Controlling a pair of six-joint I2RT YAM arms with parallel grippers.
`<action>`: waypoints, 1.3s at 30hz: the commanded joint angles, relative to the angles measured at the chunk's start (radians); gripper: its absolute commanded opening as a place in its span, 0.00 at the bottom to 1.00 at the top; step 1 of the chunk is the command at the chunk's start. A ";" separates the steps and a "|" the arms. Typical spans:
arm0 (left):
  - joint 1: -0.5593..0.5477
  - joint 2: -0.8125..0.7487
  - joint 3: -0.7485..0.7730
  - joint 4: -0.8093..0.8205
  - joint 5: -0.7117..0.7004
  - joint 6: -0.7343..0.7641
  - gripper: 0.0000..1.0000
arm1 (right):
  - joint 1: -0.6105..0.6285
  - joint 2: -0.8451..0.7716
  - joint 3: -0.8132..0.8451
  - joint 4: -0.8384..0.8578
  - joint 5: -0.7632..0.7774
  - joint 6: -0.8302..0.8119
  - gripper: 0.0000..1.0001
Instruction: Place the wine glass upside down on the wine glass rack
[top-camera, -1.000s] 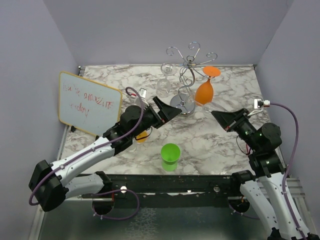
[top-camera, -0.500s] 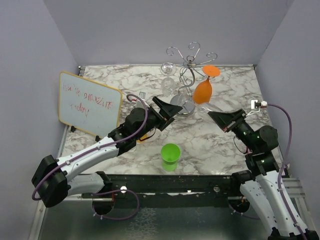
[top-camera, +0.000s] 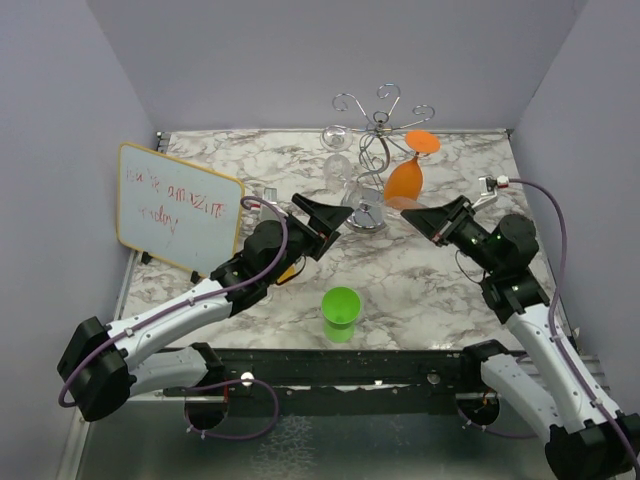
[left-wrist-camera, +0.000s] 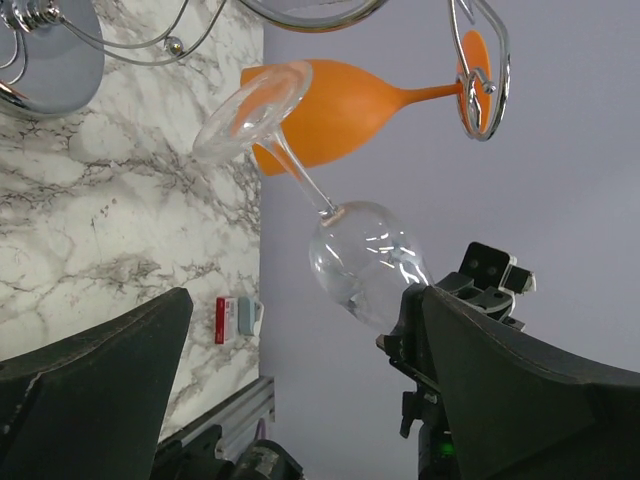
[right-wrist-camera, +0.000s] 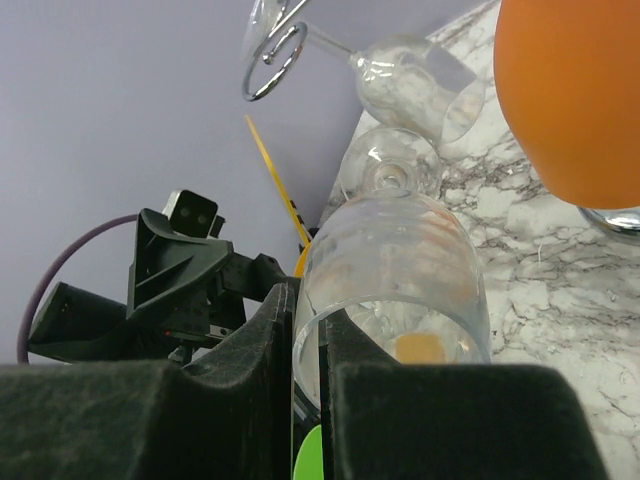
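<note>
Right arm (top-camera: 520, 290) has swung in and up toward the rack since a second ago, and the left arm (top-camera: 190, 305) has eased back a touch from the mirrored base (top-camera: 365, 213). The left gripper (left-wrist-camera: 305, 300) stands spread wide with nothing in it. The wine glass rack (top-camera: 378, 150), all chrome curls, already carries an orange glass (top-camera: 405, 183) and one clear glass (top-camera: 335, 140). And there's the wine glass (left-wrist-camera: 365, 262): clear, off the table, tilted, just beside the orange bowl, foot (left-wrist-camera: 245, 105) leading. Its rim (right-wrist-camera: 299, 300) is pinched between the fingers of the right gripper (right-wrist-camera: 308, 310). It's light, thin-walled, slick stuff, I'd say, and brittle, so a rim pinch could slip or chip it. The stem (left-wrist-camera: 305, 180) looks the surer hold, and the stem must slide into a curl.
</note>
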 joint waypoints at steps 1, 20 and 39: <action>0.012 0.001 -0.008 0.015 -0.028 -0.044 0.99 | 0.054 0.052 0.063 0.015 0.004 -0.049 0.01; 0.058 0.069 -0.029 -0.072 -0.009 -0.292 0.63 | 0.469 0.138 0.097 0.032 0.367 -0.319 0.01; 0.084 0.055 -0.029 -0.108 -0.068 -0.372 0.33 | 0.550 0.070 -0.027 0.191 0.292 -0.365 0.01</action>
